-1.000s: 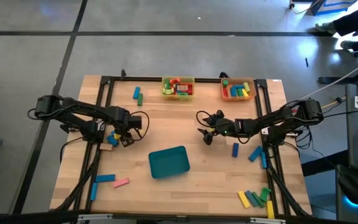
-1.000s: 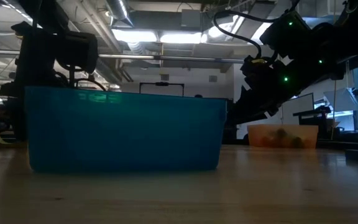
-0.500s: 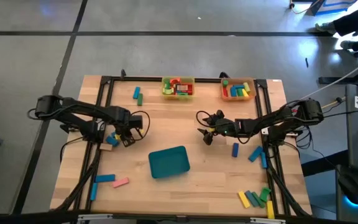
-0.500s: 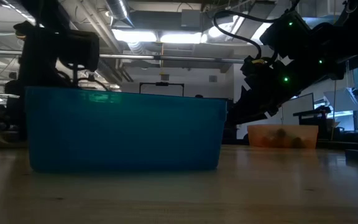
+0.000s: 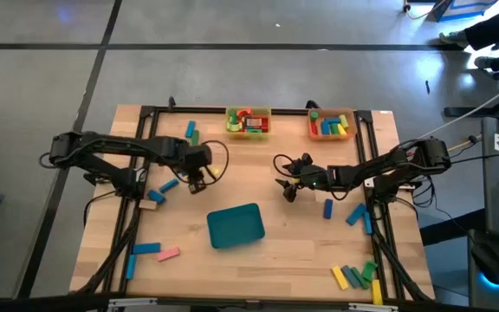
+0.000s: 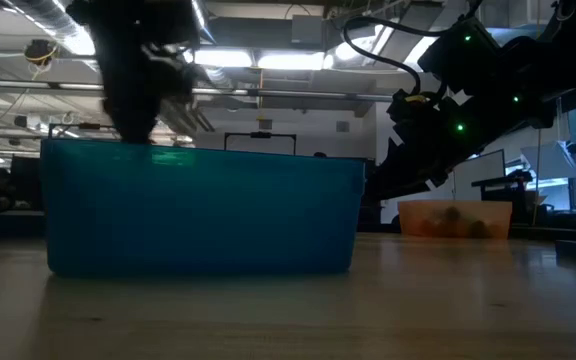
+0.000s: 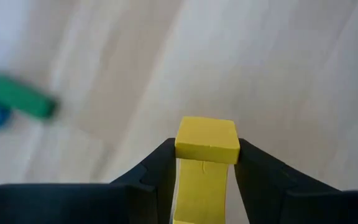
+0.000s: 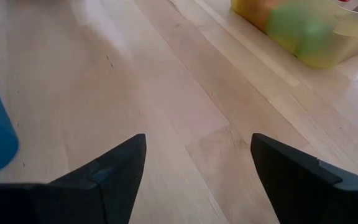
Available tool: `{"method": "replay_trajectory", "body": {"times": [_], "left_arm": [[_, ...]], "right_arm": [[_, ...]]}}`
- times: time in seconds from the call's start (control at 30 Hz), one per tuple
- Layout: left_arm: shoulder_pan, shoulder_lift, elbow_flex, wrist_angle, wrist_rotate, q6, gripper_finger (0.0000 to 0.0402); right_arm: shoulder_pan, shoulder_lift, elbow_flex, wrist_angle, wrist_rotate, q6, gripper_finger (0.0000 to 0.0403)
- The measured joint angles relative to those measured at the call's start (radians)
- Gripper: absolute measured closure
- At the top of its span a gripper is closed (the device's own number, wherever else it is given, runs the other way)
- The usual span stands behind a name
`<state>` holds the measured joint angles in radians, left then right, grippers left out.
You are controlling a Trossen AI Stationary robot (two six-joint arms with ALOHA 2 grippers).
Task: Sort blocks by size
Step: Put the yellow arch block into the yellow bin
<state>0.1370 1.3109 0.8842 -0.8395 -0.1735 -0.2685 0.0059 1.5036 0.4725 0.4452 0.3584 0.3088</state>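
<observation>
Over the desk's middle left: left gripper [image 5: 199,178], clenched on a yellow block [image 7: 206,158] that stands between its two fingers [image 7: 158,176]; the block's square end sticks out past the fingertips.
Left gripper's neighbours: a blue block [image 5: 168,185] lies just beside it toward the left edge; a tan block [image 5: 151,204] and another blue one [image 5: 154,194] lie farther out that way.
Toward the far edge: a blue and green pair of blocks [image 5: 191,132] lies on the desk near the yellow tray [image 5: 248,133], which holds red and green pieces.
Teal tray [image 5: 236,225]: sits near the desk's middle, a little toward the near edge from the left gripper.
Right gripper [image 5: 286,178]: jaws spread wide, nothing between them, hanging low right of the desk's middle.
Orange tray [image 5: 333,134]: at the far edge, right side, holding green, yellow and blue blocks.
Right edge: blue blocks [image 5: 328,208] lie by the right arm.
Near right corner: a cluster of yellow, green and blue bars [image 5: 357,276].
Near left corner: a blue bar [image 5: 145,249] and a pink bar [image 5: 169,254] side by side.
</observation>
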Motion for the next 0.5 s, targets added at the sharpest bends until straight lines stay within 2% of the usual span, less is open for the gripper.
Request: {"method": "replay_trajectory", "body": {"times": [0.27, 0.5], "left_arm": [[0.099, 0.006, 0.009, 0.375, -0.030, 0.160, 0.0271], [0.194, 0.060, 0.009, 0.599, -0.031, 0.252, 0.0270]], "right_arm": [[0.000, 0.000, 0.000, 0.001, 0.000, 0.000, 0.0111], [0.000, 0.000, 0.000, 0.004, 0.000, 0.000, 0.0111]]}}
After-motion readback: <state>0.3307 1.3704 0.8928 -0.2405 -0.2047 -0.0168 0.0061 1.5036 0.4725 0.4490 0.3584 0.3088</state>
